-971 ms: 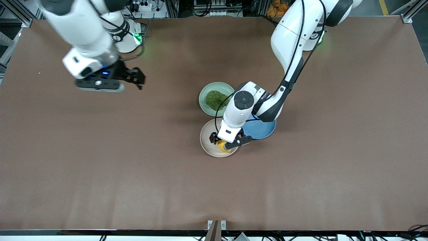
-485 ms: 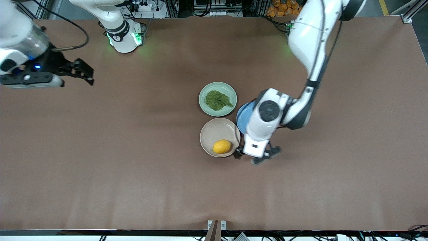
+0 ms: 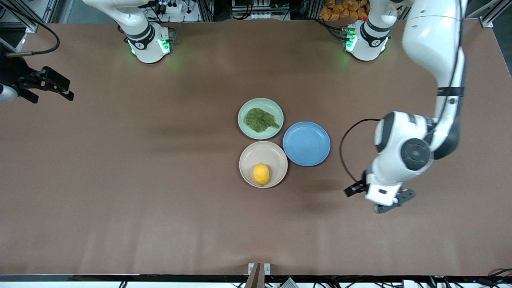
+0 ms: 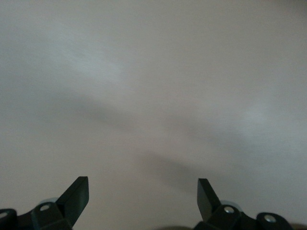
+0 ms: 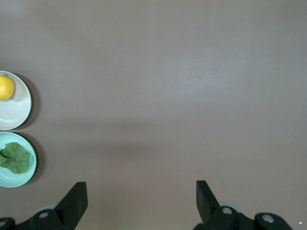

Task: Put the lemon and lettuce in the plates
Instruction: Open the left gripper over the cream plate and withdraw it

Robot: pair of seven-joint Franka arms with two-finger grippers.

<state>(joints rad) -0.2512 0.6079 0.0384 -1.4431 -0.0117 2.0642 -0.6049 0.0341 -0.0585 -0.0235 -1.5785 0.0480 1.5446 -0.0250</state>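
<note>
The lemon (image 3: 261,174) lies in the beige-pink plate (image 3: 260,154). The lettuce (image 3: 261,120) lies in the mint green plate (image 3: 243,124), farther from the front camera. My left gripper (image 3: 374,200) is open and empty over bare table, toward the left arm's end, well apart from the plates. Its wrist view shows only table between the fingers (image 4: 143,189). My right gripper (image 3: 70,91) is open and empty high over bare table toward the right arm's end. Its wrist view (image 5: 141,191) shows the lemon (image 5: 5,87), beige-pink plate (image 5: 17,112), lettuce (image 5: 14,157) and mint plate (image 5: 29,176).
An empty blue plate (image 3: 306,143) sits beside the two other plates, toward the left arm's end. The arm bases (image 3: 146,44) (image 3: 364,38) stand at the table's back edge. Brown table surface spreads all around the plates.
My left gripper let go of the lemon on the beige-pink plate and swung away toward the left arm's end. The lemon turned a little. My right gripper moved off toward the right arm's end.
</note>
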